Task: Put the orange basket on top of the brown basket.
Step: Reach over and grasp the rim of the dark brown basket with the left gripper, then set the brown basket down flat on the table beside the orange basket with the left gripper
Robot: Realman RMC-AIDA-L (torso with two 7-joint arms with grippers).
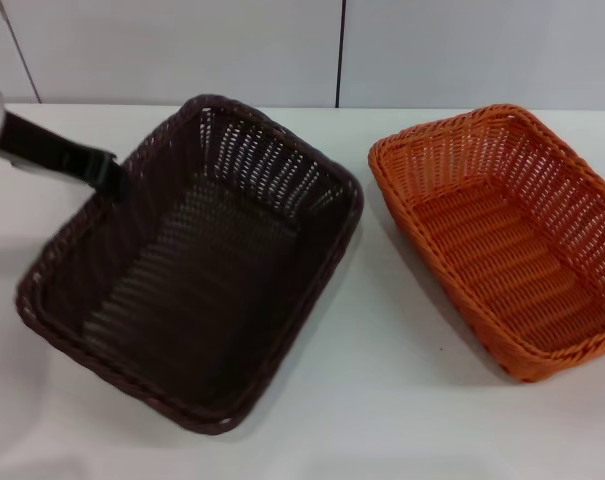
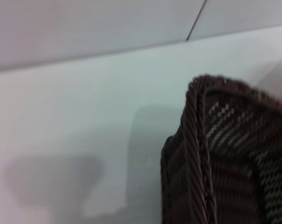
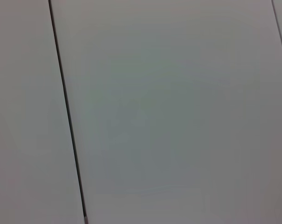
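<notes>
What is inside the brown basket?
Nothing: the brown basket shows only its bare woven bottom. The left gripper is at its rim. The table under it is hidden.

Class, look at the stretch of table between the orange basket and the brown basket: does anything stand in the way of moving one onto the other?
Nothing visible does. Only bare white table separates the orange basket from the empty brown basket.

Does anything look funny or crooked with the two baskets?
Yes, a little. The brown basket looks tipped, its end by the left gripper seeming higher than the other. The gripper is at that rim. The orange basket sits flat and apart on the table, not stacked yet. Nothing looks broken.
</notes>
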